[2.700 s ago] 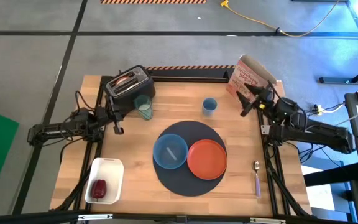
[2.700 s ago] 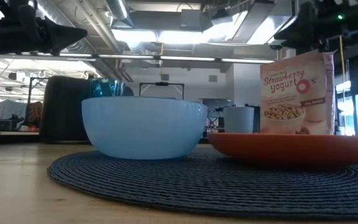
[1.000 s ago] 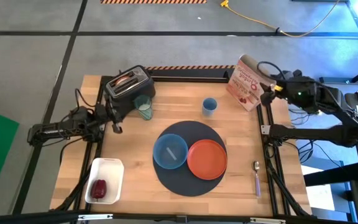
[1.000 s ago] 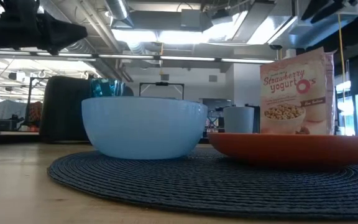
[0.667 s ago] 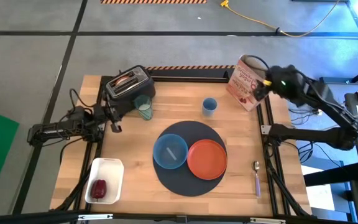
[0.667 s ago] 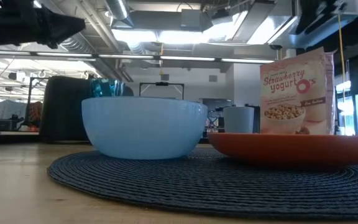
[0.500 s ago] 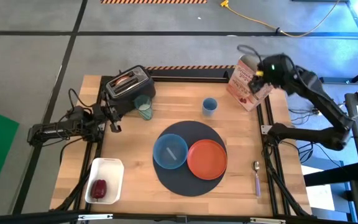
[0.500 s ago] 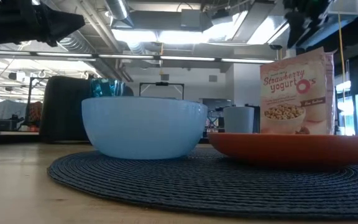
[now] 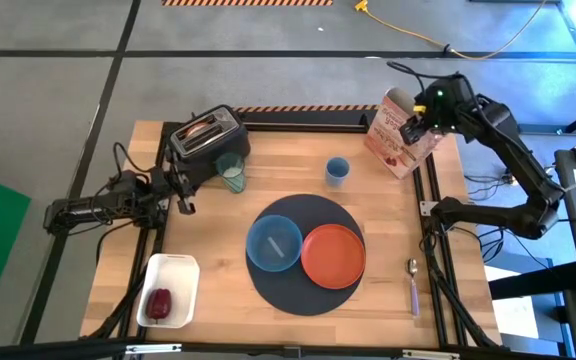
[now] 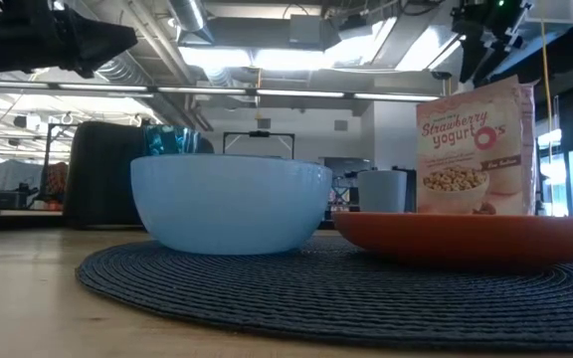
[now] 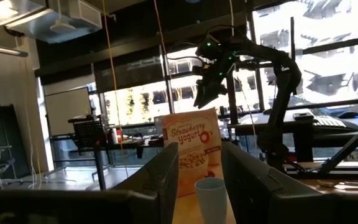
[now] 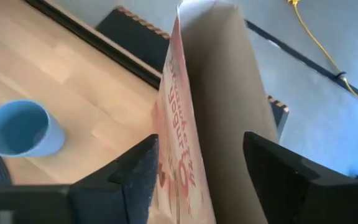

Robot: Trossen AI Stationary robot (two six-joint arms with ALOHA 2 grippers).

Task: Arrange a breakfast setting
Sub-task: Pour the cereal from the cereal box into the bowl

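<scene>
step: reaching for cereal bag (image 9: 396,133) | right gripper (image 9: 415,128) spread astride its top, not yet pinching | left gripper (image 9: 182,190) parted, empty, by toaster (image 9: 208,138) | blue bowl (image 9: 274,243) on mat (image 9: 293,292), mid-bench | next: clamp bag, lift

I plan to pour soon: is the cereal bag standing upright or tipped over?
Upright: the cereal bag stands on its base in the low view, its top between the right gripper's fingers.

One bowl (image 9: 274,243), one plate (image 9: 333,255), one spoon (image 9: 413,283), two cups (image 9: 337,171).
</scene>
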